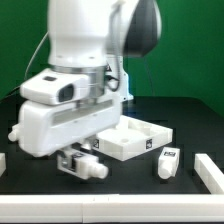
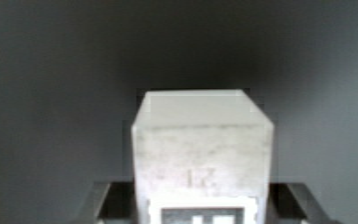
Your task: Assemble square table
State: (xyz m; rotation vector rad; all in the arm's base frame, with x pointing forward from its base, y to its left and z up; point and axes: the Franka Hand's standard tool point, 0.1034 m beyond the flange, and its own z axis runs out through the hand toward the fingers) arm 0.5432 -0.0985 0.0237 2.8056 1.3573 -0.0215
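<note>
My gripper (image 1: pixel 82 163) is clamped on one table leg (image 2: pixel 199 150), so I can carry it to the square top (image 1: pixel 135 140) lying just beside me. I think the leg is a bit off the black desk (image 1: pixel 190 120). Another leg (image 1: pixel 168 163) waits near the top.

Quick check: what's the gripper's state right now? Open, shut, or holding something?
The gripper: closed, holding a white table leg between its fingers.

The black work surface (image 1: pixel 192 128) carries the white square slab (image 1: pixel 127 150), loose legs (image 1: pixel 168 163) and border bars (image 1: pixel 209 171).
</note>
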